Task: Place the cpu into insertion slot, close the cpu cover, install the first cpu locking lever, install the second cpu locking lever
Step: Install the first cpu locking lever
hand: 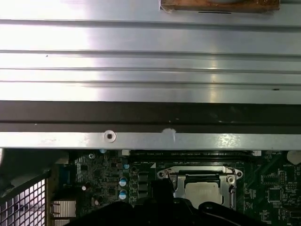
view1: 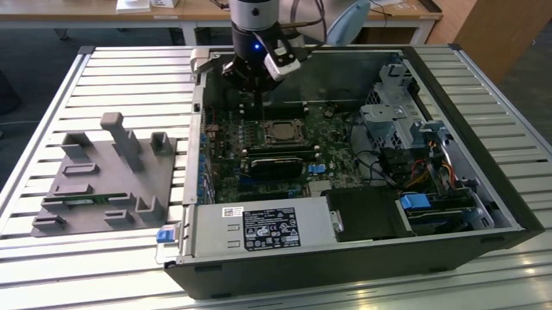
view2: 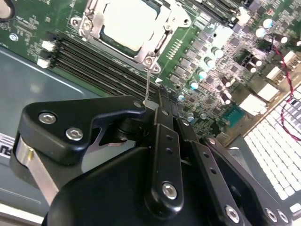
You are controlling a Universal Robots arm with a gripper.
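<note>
The cpu lies with its silver face up in the insertion slot on the green board. The silver cpu cover lies down flat around it. A thin wire locking lever runs from the socket's corner to my gripper, whose black fingers are shut on its free end. In the exterior view the gripper hangs inside the open case just behind the socket. The first wrist view shows the cpu under the cover.
The open computer case lies on a slatted metal table. Long black memory slots run beside the socket. A black block, the power supply and a drive cage crowd the case. A grey fixture stands at the exterior view's left.
</note>
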